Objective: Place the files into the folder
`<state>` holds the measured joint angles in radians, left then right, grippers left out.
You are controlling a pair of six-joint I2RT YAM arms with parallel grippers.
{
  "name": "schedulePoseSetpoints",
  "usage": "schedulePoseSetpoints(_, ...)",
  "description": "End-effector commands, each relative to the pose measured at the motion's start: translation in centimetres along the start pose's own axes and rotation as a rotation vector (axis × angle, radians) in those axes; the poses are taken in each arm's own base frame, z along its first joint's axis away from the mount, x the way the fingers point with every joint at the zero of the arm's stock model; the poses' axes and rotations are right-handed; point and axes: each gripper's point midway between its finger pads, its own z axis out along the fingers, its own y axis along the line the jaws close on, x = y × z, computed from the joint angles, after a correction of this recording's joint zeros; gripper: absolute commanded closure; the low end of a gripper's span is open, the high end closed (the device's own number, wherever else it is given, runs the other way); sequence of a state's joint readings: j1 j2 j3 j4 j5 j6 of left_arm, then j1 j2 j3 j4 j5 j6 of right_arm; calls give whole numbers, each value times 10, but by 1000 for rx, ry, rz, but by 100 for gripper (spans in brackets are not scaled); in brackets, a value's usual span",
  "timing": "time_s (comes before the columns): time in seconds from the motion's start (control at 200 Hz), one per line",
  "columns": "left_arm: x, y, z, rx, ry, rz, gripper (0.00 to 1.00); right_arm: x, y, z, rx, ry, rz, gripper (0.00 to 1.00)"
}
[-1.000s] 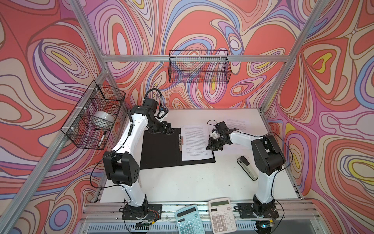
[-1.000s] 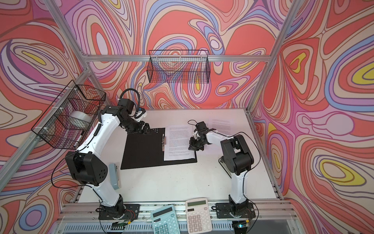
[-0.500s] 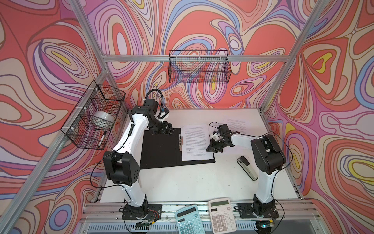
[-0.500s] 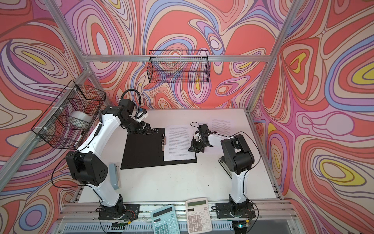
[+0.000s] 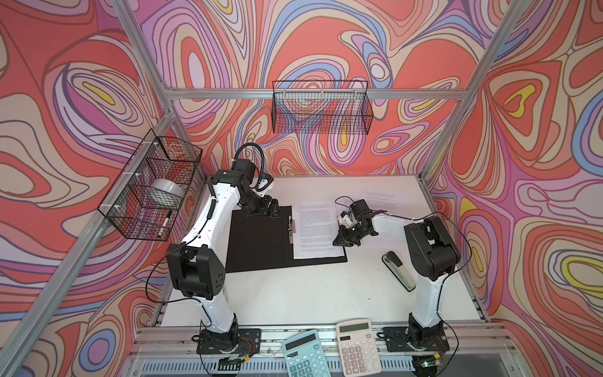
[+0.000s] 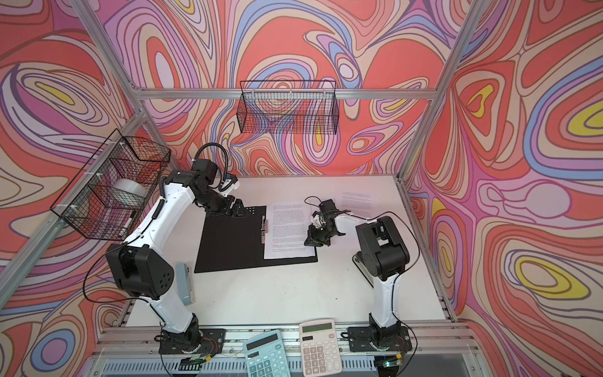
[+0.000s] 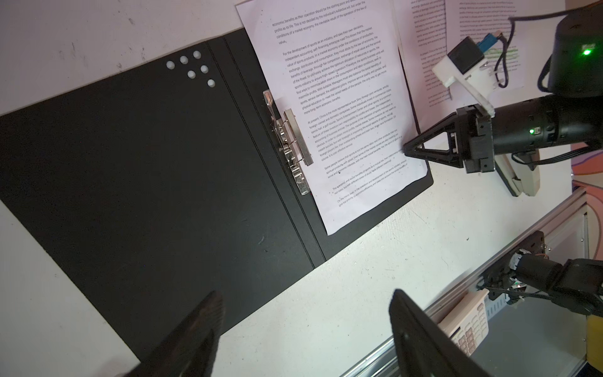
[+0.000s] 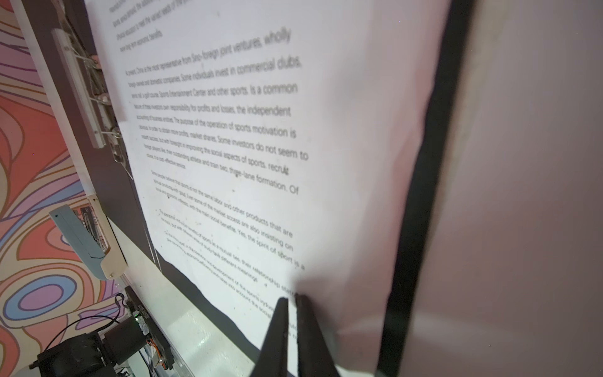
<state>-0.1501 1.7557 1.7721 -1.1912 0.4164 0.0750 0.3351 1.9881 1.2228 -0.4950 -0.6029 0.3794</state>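
Top views: a thin folder (image 5: 257, 241), black inside, lies open on the white table (image 5: 293, 293), one white printed paper sheet (image 5: 315, 228) on its right half. Left wrist view: left gripper (image 7: 306, 293) hangs wide open and empty; more printed sheets (image 7: 427, 49) lie on the table beside the folder. Right wrist view: right gripper (image 8: 290, 298), jaws closed together, touches the sheet's margin.

The folder (image 7: 146, 169) showed a matt black inside and a shiny metal clip (image 7: 292, 140). The files (image 7: 346, 107) were matt white paper; the white desk (image 7: 359, 277) looked smooth but scuffed.
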Motion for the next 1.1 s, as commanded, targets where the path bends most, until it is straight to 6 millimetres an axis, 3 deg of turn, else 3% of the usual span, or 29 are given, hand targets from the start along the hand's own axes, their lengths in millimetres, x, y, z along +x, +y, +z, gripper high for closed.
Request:
schedulePoseSetpoints(0.0, 3, -1, -4, -7, 19, 13, 20, 15, -18, 7, 60, 71, 12, 90)
schedulePoseSetpoints(0.215, 3, 1, -4, -22, 19, 20, 20, 5, -2, -8, 47, 38, -27, 88)
schedulePoseSetpoints(0.501, 6, 4, -5, -41, 17, 41, 20, -67, 52, -50, 11, -157, -135, 87)
schedulePoseSetpoints(0.866, 16, 4, 0, -33, 32, 56, 20, -179, 62, -17, 3, -352, -218, 87)
schedulePoseSetpoints(1.092, 18, 2, 4, -11, 41, 58, 20, -220, 54, 10, -2, -439, -255, 87)
